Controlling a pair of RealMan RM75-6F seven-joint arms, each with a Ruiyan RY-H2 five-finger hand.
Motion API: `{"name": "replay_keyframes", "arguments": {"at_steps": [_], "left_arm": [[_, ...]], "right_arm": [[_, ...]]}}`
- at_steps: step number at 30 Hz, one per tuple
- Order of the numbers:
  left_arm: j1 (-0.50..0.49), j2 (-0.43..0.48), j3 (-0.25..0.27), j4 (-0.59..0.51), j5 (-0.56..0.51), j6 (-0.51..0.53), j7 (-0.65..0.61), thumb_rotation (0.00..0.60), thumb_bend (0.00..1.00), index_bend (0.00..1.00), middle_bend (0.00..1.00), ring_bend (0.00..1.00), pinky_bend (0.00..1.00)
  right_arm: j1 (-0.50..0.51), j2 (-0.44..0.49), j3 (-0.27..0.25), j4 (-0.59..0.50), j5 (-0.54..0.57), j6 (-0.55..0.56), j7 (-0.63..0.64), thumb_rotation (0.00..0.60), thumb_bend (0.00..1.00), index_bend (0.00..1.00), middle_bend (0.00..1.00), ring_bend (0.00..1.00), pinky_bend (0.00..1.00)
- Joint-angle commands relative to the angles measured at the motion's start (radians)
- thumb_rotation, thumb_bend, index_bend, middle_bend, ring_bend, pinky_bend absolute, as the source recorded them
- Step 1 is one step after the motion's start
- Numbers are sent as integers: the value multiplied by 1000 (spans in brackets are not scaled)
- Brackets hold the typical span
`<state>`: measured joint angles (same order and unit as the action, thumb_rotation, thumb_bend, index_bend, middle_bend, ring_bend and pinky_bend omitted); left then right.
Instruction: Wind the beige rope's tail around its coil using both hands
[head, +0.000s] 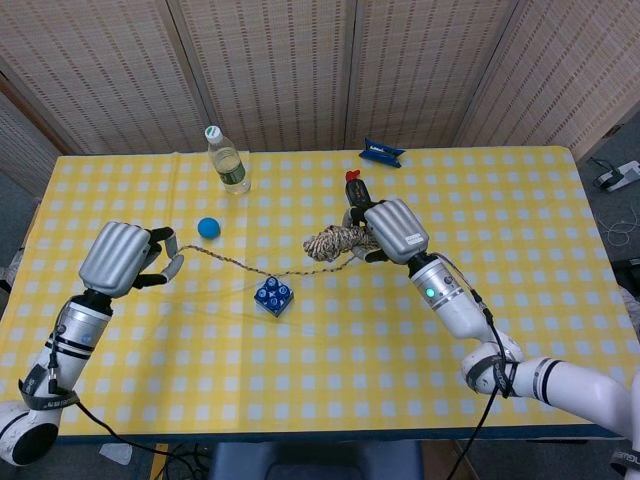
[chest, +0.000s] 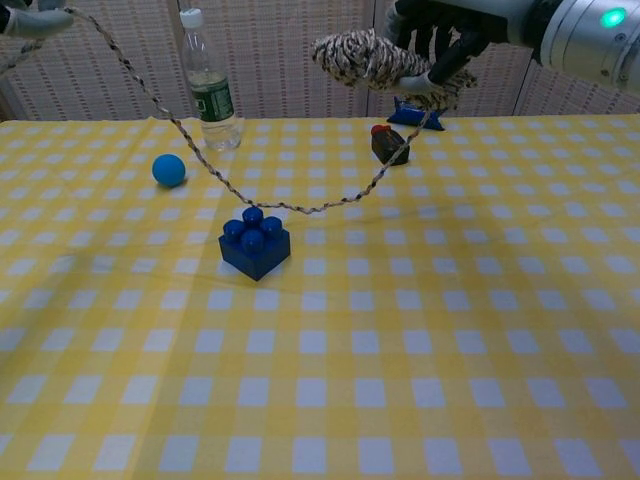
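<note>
My right hand (head: 392, 229) holds the beige rope's coil (head: 333, 241) up in the air; in the chest view that coil (chest: 368, 58) sits high in front of the right hand (chest: 450, 30). The rope's tail (head: 250, 266) sags from the coil down towards the blue brick and climbs to my left hand (head: 128, 260), which pinches its end. In the chest view the tail (chest: 200, 155) hangs in a loop above the table, and only a bit of the left hand (chest: 25, 18) shows at the top left corner.
A blue toy brick (head: 273, 295) sits just under the sagging tail. A blue ball (head: 208, 227) and a water bottle (head: 228, 161) stand at the back left. A small black and red object (head: 352, 182) and a blue item (head: 382, 152) lie behind the coil on the yellow checked table (head: 330, 370).
</note>
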<state>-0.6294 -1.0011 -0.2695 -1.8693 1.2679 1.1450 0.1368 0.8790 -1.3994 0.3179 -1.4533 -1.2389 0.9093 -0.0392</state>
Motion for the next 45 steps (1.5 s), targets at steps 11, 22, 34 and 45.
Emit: {"name": "replay_keyframes", "arguments": {"at_steps": [11, 22, 34, 45], "left_arm": [[-73, 58, -84, -185, 87, -18, -84, 502, 439, 780, 1000, 986, 1000], [-152, 36, -128, -223, -16, -84, -92, 504, 439, 780, 1000, 986, 1000], [-184, 19, -162, -151, -138, -100, -150, 509, 439, 777, 1000, 983, 1000], [-198, 35, -155, -57, -279, -175, -182, 510, 440, 771, 1000, 978, 1000]], "right_arm": [[156, -120, 64, -17, 147, -26, -223, 600, 455, 773, 662, 493, 524], [207, -217, 95, 34, 158, 30, -220, 600, 455, 774, 662, 493, 524], [193, -240, 42, 56, 30, 40, -61, 600, 455, 778, 663, 502, 524], [152, -242, -32, 124, -222, 159, 222, 600, 422, 806, 679, 527, 526]]}}
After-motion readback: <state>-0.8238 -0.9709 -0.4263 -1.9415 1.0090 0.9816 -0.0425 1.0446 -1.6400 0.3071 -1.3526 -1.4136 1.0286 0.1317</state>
